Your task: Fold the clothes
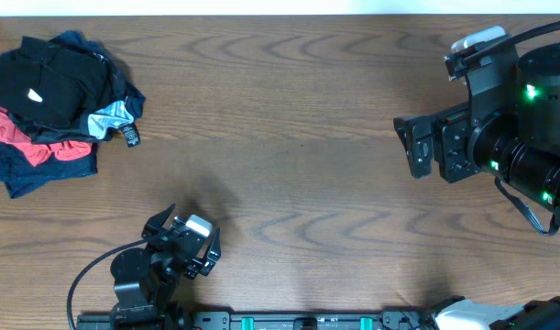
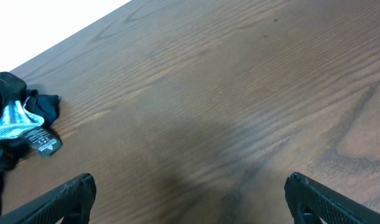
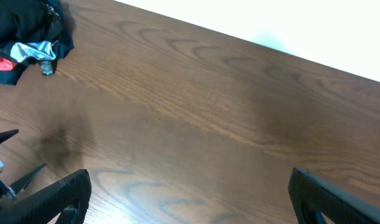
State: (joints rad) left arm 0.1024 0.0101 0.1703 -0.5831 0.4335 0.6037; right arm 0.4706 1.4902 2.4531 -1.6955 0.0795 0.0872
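Observation:
The clothes (image 1: 50, 101) lie in a crumpled pile at the table's far left: black garments on top with a small white mark, red and navy beneath, a light blue patch and a dark tag at the right edge. The pile's edge also shows in the left wrist view (image 2: 18, 127) and the right wrist view (image 3: 28, 43). My left gripper (image 1: 183, 240) is open and empty near the front edge, well apart from the pile; in its wrist view (image 2: 190, 193) only bare wood lies between the fingers. My right gripper (image 1: 412, 147) is open and empty at the right, also over bare wood (image 3: 190, 193).
The wooden table (image 1: 289, 128) stretches between the pile and the right arm. The left arm's base and a rail (image 1: 298, 321) run along the front edge. The left gripper's tip shows at the lower left of the right wrist view (image 3: 0, 168).

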